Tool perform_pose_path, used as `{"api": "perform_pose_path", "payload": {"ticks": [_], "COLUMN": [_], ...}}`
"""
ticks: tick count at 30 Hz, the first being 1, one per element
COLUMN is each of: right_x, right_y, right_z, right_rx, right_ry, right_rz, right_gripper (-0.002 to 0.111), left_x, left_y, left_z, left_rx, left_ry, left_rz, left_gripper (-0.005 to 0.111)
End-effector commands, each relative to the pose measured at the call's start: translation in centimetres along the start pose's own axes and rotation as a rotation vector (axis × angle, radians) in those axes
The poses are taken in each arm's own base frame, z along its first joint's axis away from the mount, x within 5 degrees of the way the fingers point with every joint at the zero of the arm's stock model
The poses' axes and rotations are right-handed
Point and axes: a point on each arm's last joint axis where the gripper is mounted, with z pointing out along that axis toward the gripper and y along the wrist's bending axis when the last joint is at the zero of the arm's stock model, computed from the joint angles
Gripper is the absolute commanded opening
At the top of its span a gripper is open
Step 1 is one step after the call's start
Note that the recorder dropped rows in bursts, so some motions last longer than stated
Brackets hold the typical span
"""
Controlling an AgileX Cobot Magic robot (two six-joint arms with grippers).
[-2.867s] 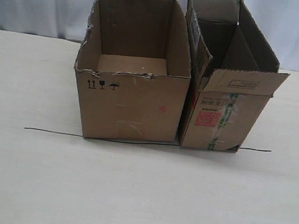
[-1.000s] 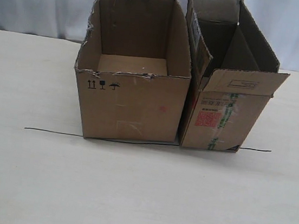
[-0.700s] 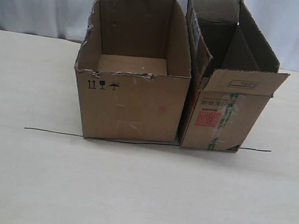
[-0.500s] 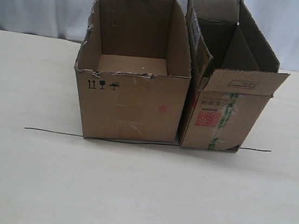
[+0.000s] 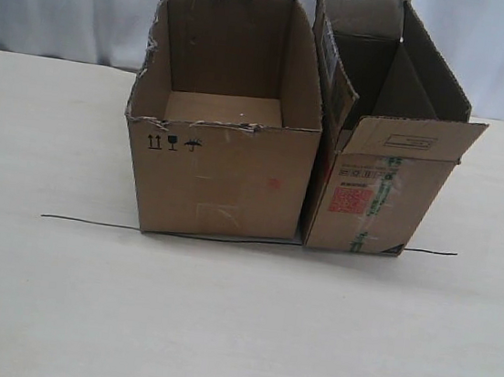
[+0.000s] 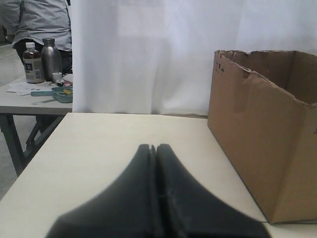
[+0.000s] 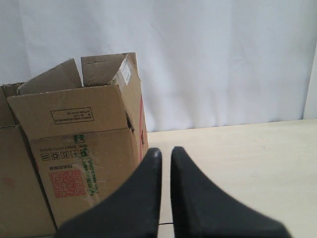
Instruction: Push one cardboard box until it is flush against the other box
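Black fingers of the left gripper are pressed together, holding nothing; the right gripper shows a thin slit between its fingers, empty too. Beyond them, on the pale table, the cardboard box stands on a thin dark line, its right side against the other box. White curtain hangs behind.

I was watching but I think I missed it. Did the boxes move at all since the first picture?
No, nothing visibly changed. The cardboard box and the other box stand side by side on the table, just as before, and no gripper shows in the outside view in any picture.
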Motion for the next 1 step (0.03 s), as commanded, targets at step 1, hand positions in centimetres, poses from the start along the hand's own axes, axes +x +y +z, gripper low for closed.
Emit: {"api": "perform_pose_path", "payload": {"ticks": [1], "right_x": [0.15], "right_y": [0.0], "right_z": [-0.01], "right_rx": [-0.002], "right_ry": [0.002], "right_rz": [-0.002], "right_gripper": [0.005], "left_x": [-0.03], "left_y": [-0.04], "left_z": [-0.01], "left_rx": [0.007], "left_ry": [-0.012], "left_rz": [-0.007], "left_gripper": [0.0]}}
